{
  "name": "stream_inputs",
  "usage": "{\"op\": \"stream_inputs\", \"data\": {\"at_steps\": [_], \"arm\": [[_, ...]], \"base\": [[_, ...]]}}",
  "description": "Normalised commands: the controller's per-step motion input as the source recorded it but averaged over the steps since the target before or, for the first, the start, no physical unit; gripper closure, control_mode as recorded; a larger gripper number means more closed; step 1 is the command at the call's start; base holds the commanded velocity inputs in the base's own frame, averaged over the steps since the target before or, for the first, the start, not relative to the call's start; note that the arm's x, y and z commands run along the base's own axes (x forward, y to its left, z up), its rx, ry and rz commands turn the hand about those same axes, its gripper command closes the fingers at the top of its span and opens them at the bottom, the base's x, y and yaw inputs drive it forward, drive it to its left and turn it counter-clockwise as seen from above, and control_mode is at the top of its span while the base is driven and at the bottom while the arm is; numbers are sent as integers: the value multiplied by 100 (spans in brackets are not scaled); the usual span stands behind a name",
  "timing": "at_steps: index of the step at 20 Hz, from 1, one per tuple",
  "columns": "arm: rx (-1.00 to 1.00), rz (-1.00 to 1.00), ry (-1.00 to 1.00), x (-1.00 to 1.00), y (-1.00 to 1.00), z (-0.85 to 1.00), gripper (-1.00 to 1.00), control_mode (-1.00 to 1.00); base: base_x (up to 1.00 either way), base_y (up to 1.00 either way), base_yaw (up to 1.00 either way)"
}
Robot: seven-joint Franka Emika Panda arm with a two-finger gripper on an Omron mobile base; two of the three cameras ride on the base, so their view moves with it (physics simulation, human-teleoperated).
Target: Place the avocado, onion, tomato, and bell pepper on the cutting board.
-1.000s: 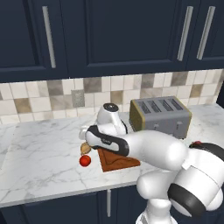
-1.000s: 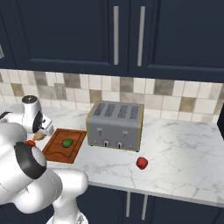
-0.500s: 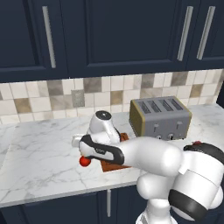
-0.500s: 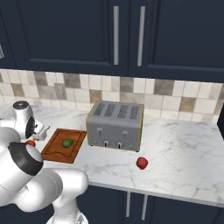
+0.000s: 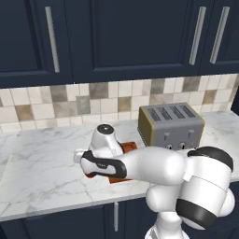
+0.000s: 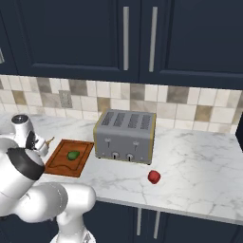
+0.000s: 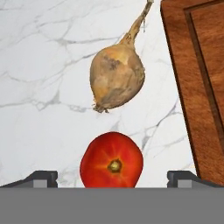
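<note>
Gripper (image 7: pixel 112 177) spread wide over tomato (image 7: pixel 112 160), onion (image 7: pixel 117 76) just beyond, both on white marble surface (image 7: pixel 43 87) beside cutting board (image 7: pixel 199 87). Avocado (image 6: pixel 73 155) on board. Toaster (image 6: pixel 125 135) right of board, bell pepper (image 6: pixel 154 177) past it. Navy cabinets (image 6: pixel 95 33) above.

The avocado (image 6: pixel 73 155) lies on the cutting board (image 6: pixel 61 163). The toaster (image 6: pixel 125 136) stands just right of the board. The bell pepper (image 6: pixel 154 177) sits on the counter (image 6: pixel 199 175), in front of the toaster and to its right. In the hand view, the tomato (image 7: pixel 112 160) and the onion (image 7: pixel 116 76) lie on the counter beside the board, close together.
</note>
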Motion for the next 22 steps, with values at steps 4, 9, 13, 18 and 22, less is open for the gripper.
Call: {"op": "stream_inputs", "data": {"at_steps": [4,9,13,18,22], "arm": [[-1,0,0,0,2,-24,-100,-100],[0,0,0,0,2,-15,-100,-100],[0,0,0,0,6,-14,-100,-100],[0,0,0,1,9,-15,-100,-100],[0,0,-1,1,3,-7,100,-100]], "base": [[0,0,0],[0,0,0],[0,0,0],[0,0,0],[0,0,0]]}}
